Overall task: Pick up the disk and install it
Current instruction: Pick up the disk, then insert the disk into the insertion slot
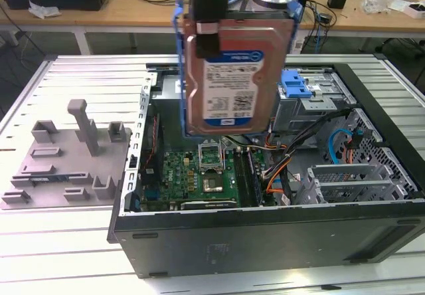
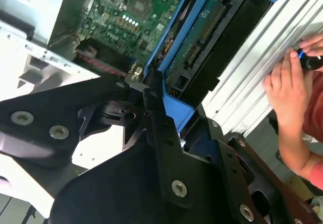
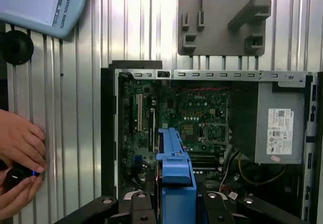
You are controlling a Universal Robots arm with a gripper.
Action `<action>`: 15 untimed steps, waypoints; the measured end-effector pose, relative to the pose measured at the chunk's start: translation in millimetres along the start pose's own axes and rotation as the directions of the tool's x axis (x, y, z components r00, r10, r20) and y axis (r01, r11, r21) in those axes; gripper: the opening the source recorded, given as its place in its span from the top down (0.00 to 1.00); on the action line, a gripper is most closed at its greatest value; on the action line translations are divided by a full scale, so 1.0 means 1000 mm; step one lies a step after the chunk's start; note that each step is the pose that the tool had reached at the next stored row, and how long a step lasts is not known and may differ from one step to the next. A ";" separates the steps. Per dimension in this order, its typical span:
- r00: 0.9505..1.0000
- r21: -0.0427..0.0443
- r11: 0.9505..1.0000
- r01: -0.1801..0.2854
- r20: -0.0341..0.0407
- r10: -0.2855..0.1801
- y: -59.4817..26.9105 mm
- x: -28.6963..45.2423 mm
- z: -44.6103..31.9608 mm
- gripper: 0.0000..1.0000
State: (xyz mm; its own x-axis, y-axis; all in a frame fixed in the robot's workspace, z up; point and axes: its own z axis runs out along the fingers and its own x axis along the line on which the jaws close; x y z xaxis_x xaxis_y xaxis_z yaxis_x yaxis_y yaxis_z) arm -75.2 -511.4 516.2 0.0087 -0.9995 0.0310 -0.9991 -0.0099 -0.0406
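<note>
The disk point(image 1: 229, 82) hangs upright above the open computer case point(image 1: 265, 238), its white-and-blue label facing the exterior view and a blue bracket around its edges. My gripper point(image 1: 211, 29) grips its upper part, coming down from above. In the second wrist view the black fingers point(image 2: 169, 148) clamp the blue bracket of the disk point(image 2: 197, 42), whose connector edge points up toward the gripper. The first wrist view looks along the disk point(image 3: 176, 176) at the case interior, the gripper point(image 3: 174, 206) around it.
A grey metal cage with a blue latch point(image 1: 295, 86) sits at the case's far side. The grey power supply box point(image 3: 280, 128) fills one corner. A grey fixture plate point(image 1: 73, 155) lies at the exterior view's left. A person's hands point(image 3: 20, 158) work a small device beside the case.
</note>
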 end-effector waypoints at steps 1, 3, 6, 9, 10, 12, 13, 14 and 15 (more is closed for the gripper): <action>1.000 0.000 1.000 0.000 0.000 0.000 -0.0084 0.0028 0.0004 0.63; 1.000 0.000 1.000 0.000 0.001 0.000 -0.0195 0.0064 0.0010 0.63; 1.000 0.000 1.000 0.000 0.001 0.000 -0.0221 0.0069 0.0011 0.63; 1.000 0.000 1.000 0.000 0.001 0.000 -0.0223 0.0070 0.0011 0.63; 1.000 0.000 1.000 0.000 0.001 0.000 -0.0223 0.0070 0.0011 0.63; 1.000 0.000 1.000 0.000 0.001 0.000 -0.0224 0.0070 0.0011 0.63; 1.000 0.000 1.000 0.000 0.001 0.000 -0.0224 0.0070 0.0011 0.63; 1.000 0.000 1.000 0.000 0.001 0.000 -0.0224 0.0070 0.0011 0.63; 1.000 0.000 1.000 0.000 0.001 0.000 -0.0224 0.0070 0.0011 0.63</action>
State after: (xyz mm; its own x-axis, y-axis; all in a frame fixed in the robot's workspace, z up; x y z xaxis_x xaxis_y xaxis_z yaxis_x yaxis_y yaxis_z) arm -52.7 -518.1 516.2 0.0086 -0.9995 0.0304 -0.9991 -0.0098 -0.0405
